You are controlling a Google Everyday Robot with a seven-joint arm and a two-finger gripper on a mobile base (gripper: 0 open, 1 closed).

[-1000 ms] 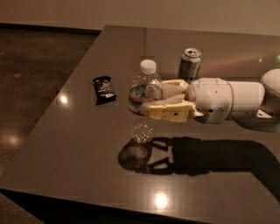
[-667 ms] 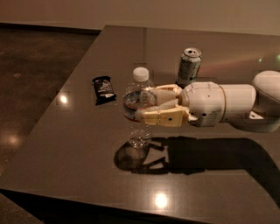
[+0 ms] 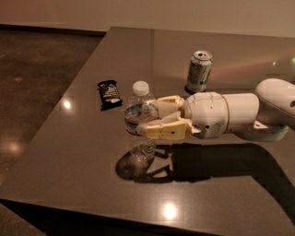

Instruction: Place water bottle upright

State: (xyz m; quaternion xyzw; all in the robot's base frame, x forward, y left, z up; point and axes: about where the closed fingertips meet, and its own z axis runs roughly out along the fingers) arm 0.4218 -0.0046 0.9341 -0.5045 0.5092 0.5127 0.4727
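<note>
End effector (image 3: pixel 150 117) clasping water bottle (image 3: pixel 137 110) has lowered toward table (image 3: pixel 69 156).

The tabletop (image 3: pixel 69 175) is dark brown and glossy. Small round spots of light shine on it, one near its front edge and one near its left edge. Beyond the left edge there is a dark polished floor (image 3: pixel 32 69) with a faint shine. Behind the far edge stands a pale wall (image 3: pixel 138 11) with a dark baseboard (image 3: pixel 50 29). The gripper (image 3: pixel 150 119) is above the middle of the tabletop, closed around the water bottle (image 3: pixel 136 113).
</note>
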